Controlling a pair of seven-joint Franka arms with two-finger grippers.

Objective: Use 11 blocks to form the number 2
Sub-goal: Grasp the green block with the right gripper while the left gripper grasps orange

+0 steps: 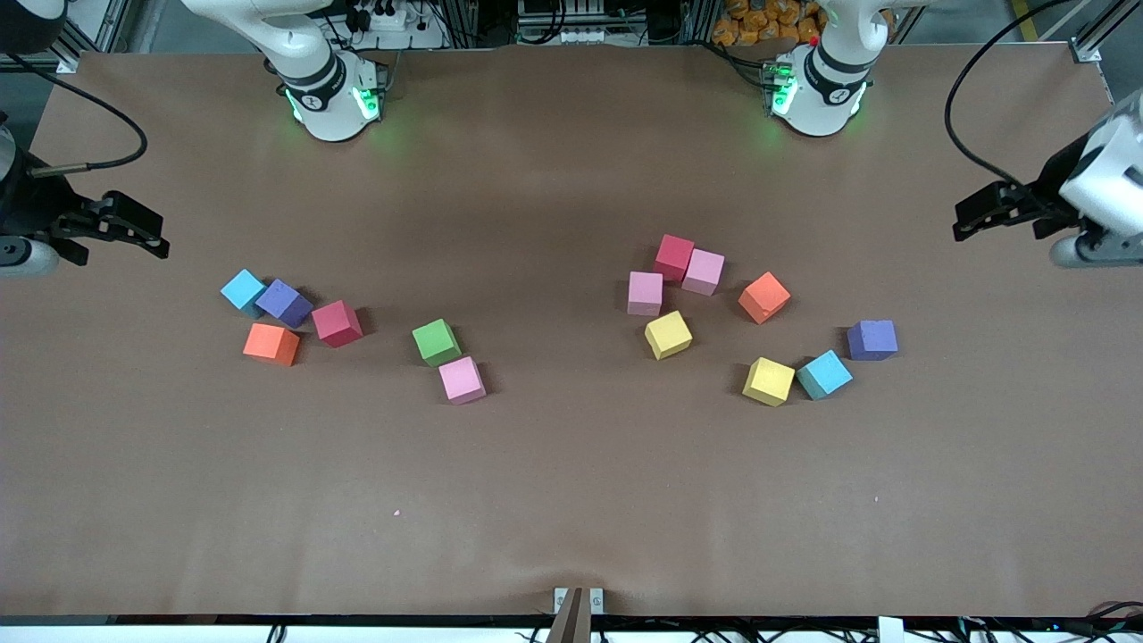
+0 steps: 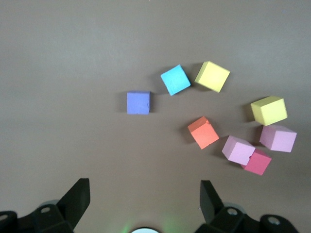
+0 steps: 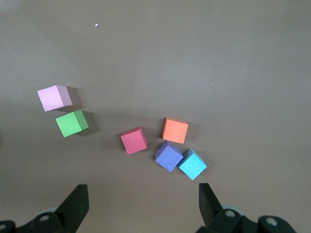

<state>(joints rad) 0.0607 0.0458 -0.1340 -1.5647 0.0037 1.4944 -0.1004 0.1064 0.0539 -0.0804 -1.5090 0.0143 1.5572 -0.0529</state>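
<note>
left tool (image 1: 969, 219): cut by the front view's edge, only dark fingers and part of the white wrist showing
right tool (image 1: 147, 234): same story at the other edge, body mostly out of frame
red block (image 2: 257, 162): in the left wrist view, partly covered by the pink block (image 2: 238, 149) in front of it
speck on worktop (image 1: 396, 513): too small to tell what it is

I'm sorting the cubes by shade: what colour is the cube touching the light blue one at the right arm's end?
Purple, clearest in the right wrist view.
</note>
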